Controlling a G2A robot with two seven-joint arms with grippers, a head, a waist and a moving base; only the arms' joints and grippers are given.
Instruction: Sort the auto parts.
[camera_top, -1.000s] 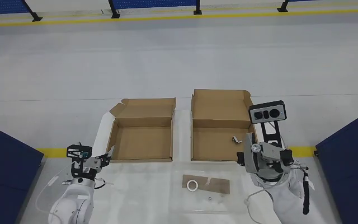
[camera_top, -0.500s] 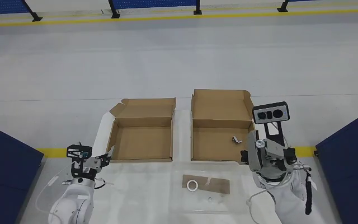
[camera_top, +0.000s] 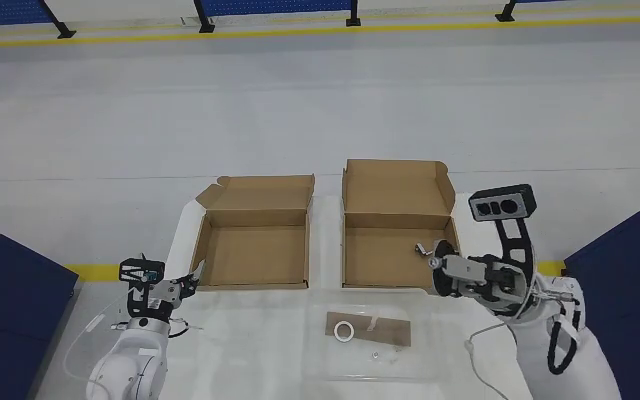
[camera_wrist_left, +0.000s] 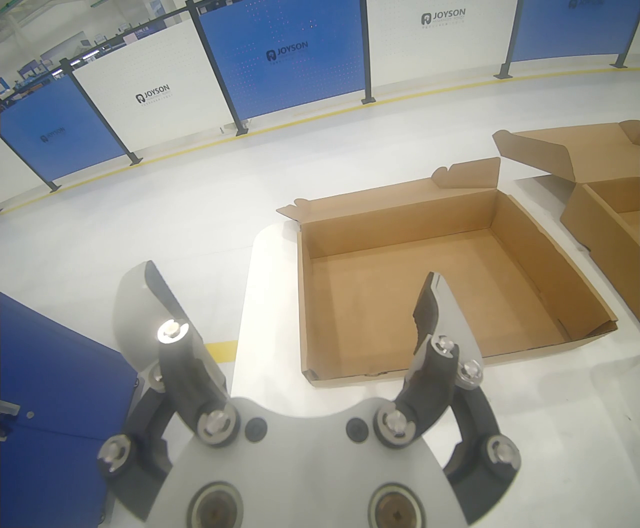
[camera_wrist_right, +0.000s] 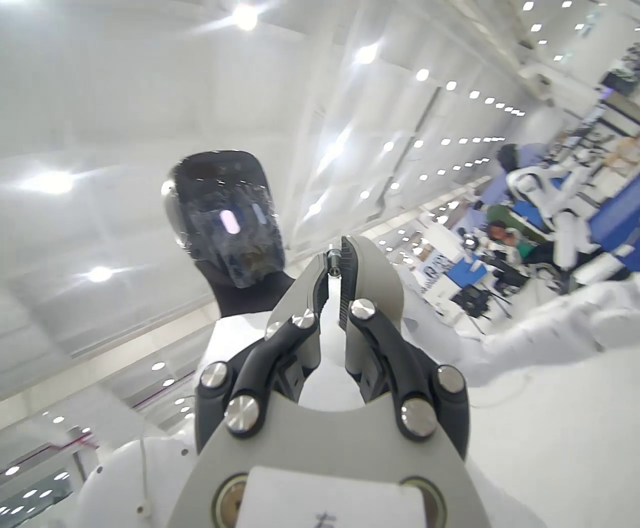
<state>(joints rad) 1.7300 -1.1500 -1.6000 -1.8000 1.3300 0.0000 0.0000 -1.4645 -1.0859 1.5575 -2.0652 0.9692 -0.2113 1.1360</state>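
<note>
Pale grey shop floor stretches beyond the counter (camera_top: 250, 330), crossed by a yellow line (camera_top: 300, 30), with blue and white partition panels (camera_wrist_left: 280, 60) standing along it. On the white counter we see two open cardboard boxes side by side, their lids folded back: the left box (camera_top: 255, 255) and the right box (camera_top: 380, 250), near each other but not touching. A small bent metal part (camera_top: 428, 248) lies inside the right box, close to its right wall. In front of the boxes, on the side nearer our arms, lies a clear plastic piece (camera_top: 420, 365); we cannot tell whether it is a tray or a sheet. On it rests a brown cardboard strip (camera_top: 385, 330), with a white ring (camera_top: 345, 330) on the strip's left end and a tiny pale part (camera_top: 375, 352) just in front of the strip.

Our left pincer (camera_wrist_left: 290, 277) hangs over the counter's left edge, near the left box's front left corner, its fingers spread wide and released. From the left wrist view we look past those fingers into that box. Our right pincer (camera_wrist_right: 334, 262) sits by the right box's front right corner, tilted upward, and is clenched on a small silvery screw-like part (camera_wrist_right: 333, 259), pinched between its very tips.
</note>
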